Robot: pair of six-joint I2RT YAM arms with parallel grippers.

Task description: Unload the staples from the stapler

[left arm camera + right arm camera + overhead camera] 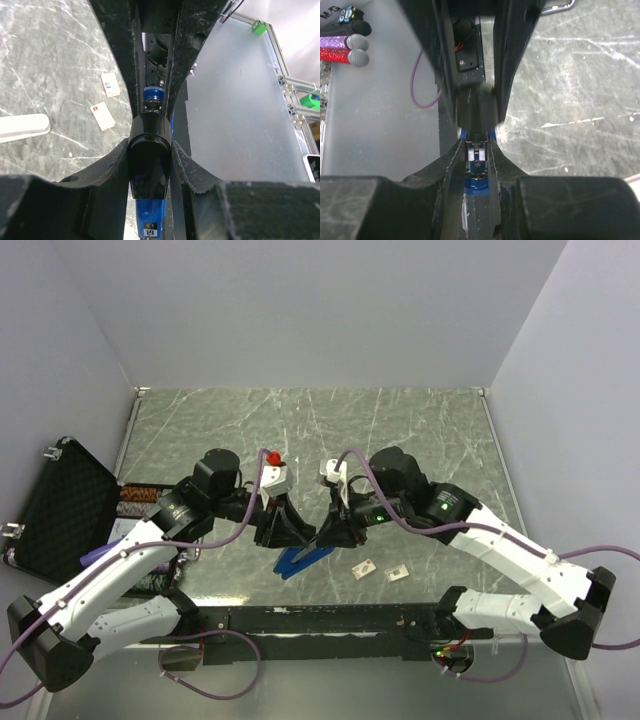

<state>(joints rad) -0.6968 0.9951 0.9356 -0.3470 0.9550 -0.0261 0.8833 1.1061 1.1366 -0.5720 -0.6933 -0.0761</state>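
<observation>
Above the near middle of the tabletop (300, 430), the stapler (303, 561) is held between both arms, its blue body slanting down toward the arm bases. Whether its low end touches the surface cannot be told. The left fingers (112, 172) are closed on the stapler's black end, one pad on each flank. The right fingers (451, 162) are closed at the same end, where a small pale metal part shows between them. The staples cannot be made out in any view; the pale part may belong to the magazine or its pusher, but this is uncertain. Two cards (365, 567) lie on the tabletop near the stapler, on the right arm's side.

Step in hand, as judged: the stapler is held by both arms at its open end, with a pale metal part, possibly the magazine, showing apart from the blue parts and no strip out. The next move calls for one arm to hold firm while the other draws the magazine along the body's axis. The pull should be steady and straight, since a slip could twist the stapler out of the grip or scatter the strip.
</observation>
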